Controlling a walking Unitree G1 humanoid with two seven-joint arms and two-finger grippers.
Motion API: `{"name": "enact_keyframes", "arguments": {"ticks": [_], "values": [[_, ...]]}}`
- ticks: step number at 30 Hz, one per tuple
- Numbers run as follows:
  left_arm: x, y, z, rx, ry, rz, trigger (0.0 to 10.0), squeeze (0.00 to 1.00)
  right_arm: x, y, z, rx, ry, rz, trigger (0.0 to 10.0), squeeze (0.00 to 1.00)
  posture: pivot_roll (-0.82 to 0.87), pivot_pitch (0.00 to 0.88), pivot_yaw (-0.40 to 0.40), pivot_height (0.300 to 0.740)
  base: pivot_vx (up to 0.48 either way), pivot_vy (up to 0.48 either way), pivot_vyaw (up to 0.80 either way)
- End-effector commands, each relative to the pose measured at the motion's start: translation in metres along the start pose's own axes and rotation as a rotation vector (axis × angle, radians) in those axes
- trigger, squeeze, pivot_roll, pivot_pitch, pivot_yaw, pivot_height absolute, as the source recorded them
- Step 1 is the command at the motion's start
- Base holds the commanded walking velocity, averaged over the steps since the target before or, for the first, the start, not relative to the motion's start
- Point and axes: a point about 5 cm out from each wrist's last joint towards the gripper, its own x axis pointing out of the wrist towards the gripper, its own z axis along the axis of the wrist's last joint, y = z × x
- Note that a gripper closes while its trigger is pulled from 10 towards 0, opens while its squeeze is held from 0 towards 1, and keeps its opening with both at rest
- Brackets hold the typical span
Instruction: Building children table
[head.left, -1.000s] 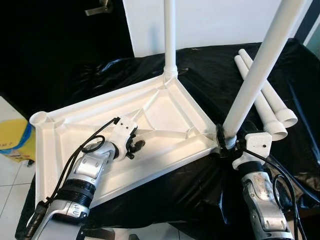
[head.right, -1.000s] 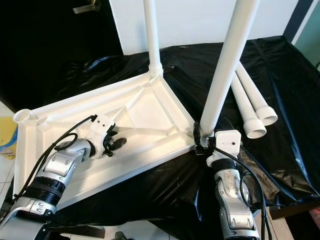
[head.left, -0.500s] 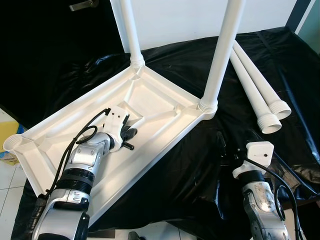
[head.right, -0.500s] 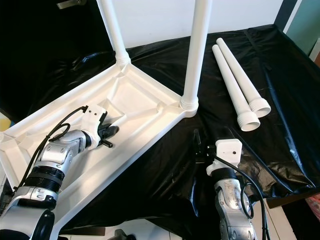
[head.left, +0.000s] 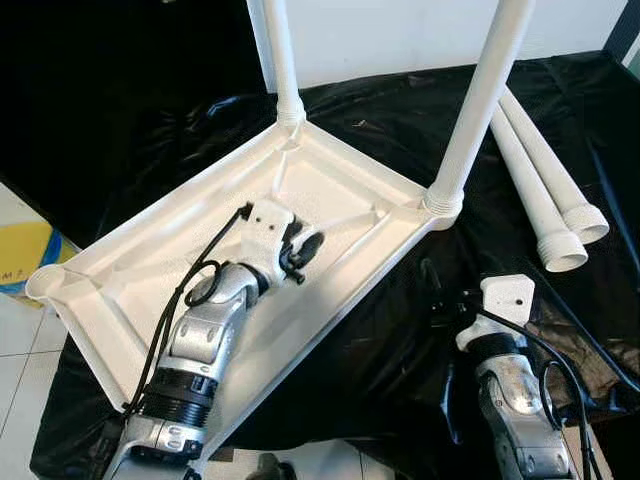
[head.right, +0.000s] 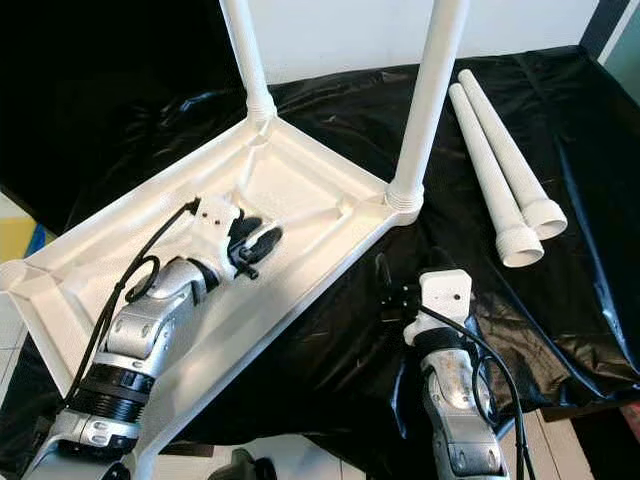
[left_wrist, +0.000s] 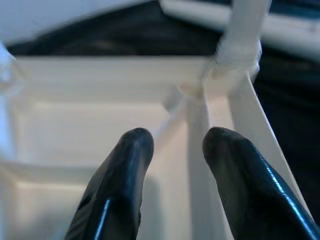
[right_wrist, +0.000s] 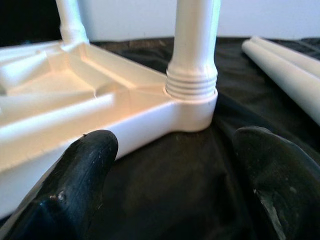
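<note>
Left eye view: tabletop (head.left: 170, 270) upside down on black-covered bench (head.left: 400, 330), overhanging. Left tool (head.left: 300, 252) released, moving above tabletop's interior; right tool (right_wrist: 175, 165) released near corner leg (head.left: 480, 100). Risk: pressing tips overhanging tabletop.

- The right gripper (right_wrist: 172, 185) hung with its two black fingertips (right_wrist: 75, 175) spread wide apart, gripping nothing; black sheeting (right_wrist: 175, 180) lay between them
- Beyond the gap stood a white table leg (right_wrist: 195, 35), upright, its ribbed threaded end seated in the corner socket of the white tabletop (right_wrist: 60, 105); that corner rested on the sheeting
- A second leg (right_wrist: 72, 20) rose from the far corner
- Two loose legs (right_wrist: 290, 62) lay side by side on the sheeting, apart from the tabletop
</note>
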Motion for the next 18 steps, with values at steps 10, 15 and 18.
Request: {"name": "enact_keyframes", "arguments": {"ticks": [10, 15, 18], "values": [[-0.038, 0.043, 0.009, 0.174, 0.026, 0.252, 10.0, 0.00, 0.015, 0.009, -0.020, -0.080, 0.139, -0.057, 10.0, 0.00, -0.11, 0.107, 0.059, 0.740, 0.000, 0.000, 0.00], [-0.052, 0.045, 0.002, 0.205, 0.054, 0.261, 10.0, 0.00, 0.023, 0.015, -0.024, -0.073, 0.156, -0.056, 10.0, 0.00, -0.08, 0.095, 0.050, 0.740, 0.000, 0.000, 0.00], [-0.058, 0.043, -0.005, 0.212, 0.094, 0.257, 10.0, 0.00, 0.028, 0.015, -0.024, -0.062, 0.159, -0.050, 10.0, 0.00, -0.07, 0.091, 0.040, 0.740, 0.000, 0.000, 0.00]]}}
